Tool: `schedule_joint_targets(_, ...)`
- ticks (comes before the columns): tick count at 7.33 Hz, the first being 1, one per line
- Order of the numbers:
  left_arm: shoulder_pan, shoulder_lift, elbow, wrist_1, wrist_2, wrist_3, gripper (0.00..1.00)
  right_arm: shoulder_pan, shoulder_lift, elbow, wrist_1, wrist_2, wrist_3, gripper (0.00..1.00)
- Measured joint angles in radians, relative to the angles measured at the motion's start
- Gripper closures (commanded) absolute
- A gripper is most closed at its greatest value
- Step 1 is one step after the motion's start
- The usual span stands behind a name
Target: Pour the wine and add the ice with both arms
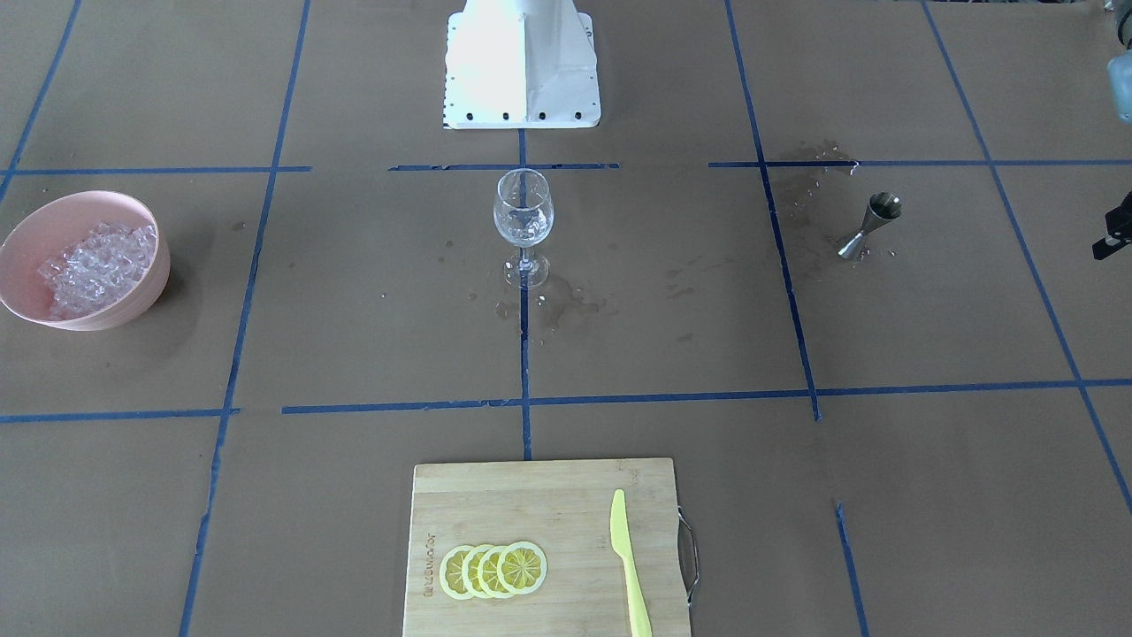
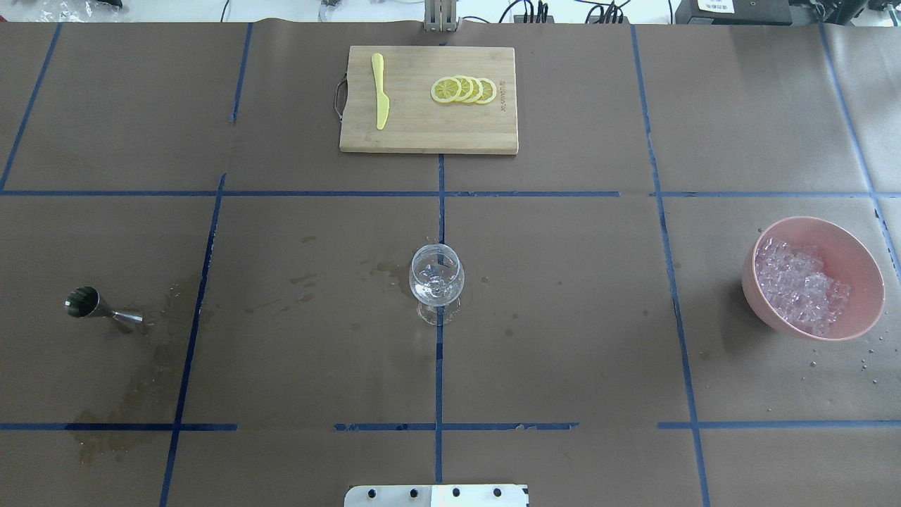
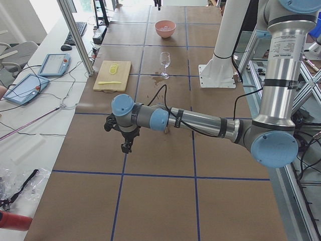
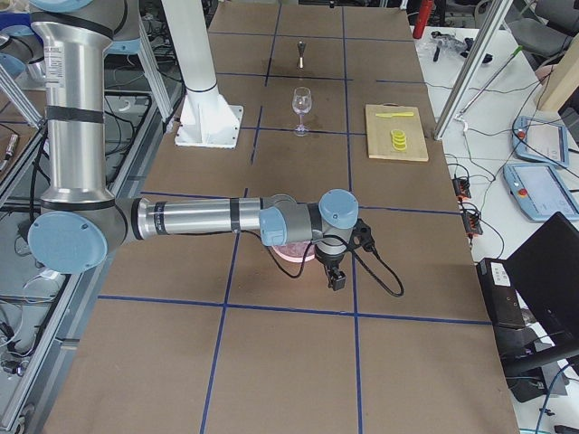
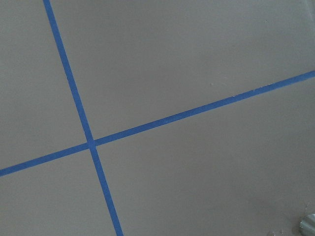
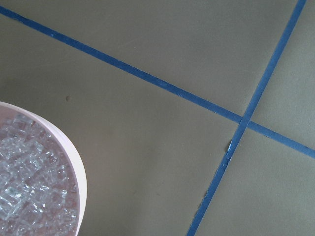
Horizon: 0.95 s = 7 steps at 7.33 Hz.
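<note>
A clear stemmed wine glass (image 2: pixel 436 278) stands upright at the table's centre. No wine or bottle is in view. The ice (image 2: pixel 799 282) is heaped in a pink bowl (image 2: pixel 862 253) on the robot's right. A steel jigger (image 2: pixel 98 306) stands on its left. My left gripper (image 3: pixel 127 145) hangs low over bare table beyond the jigger, and I cannot tell if it is open or shut. My right gripper (image 4: pixel 336 278) hangs just past the bowl (image 4: pixel 294 251), state also unclear. In the right wrist view the ice (image 6: pixel 29 191) fills the lower left corner.
A bamboo cutting board (image 2: pixel 408 137) at the far edge carries several lemon slices (image 2: pixel 464 90) and a yellow plastic knife (image 2: pixel 381 91). The white base (image 1: pixel 522 62) stands behind the glass. Wet stains (image 2: pixel 134 394) mark the paper near the jigger and around the glass.
</note>
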Motion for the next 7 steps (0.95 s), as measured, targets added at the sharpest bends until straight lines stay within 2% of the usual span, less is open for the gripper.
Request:
schedule_joint_targets(4, 0.001, 0.001, -0.007, -0.092, -0.001, -0.001, 0.00, -0.003, 0.000, 0.004, 0.001, 0.008, 0.003, 0.00)
schedule_joint_targets(7, 0.002, 0.051, -0.111, -0.162, -0.006, -0.018, 0.00, -0.022, 0.015, 0.013, 0.007, 0.031, 0.113, 0.00)
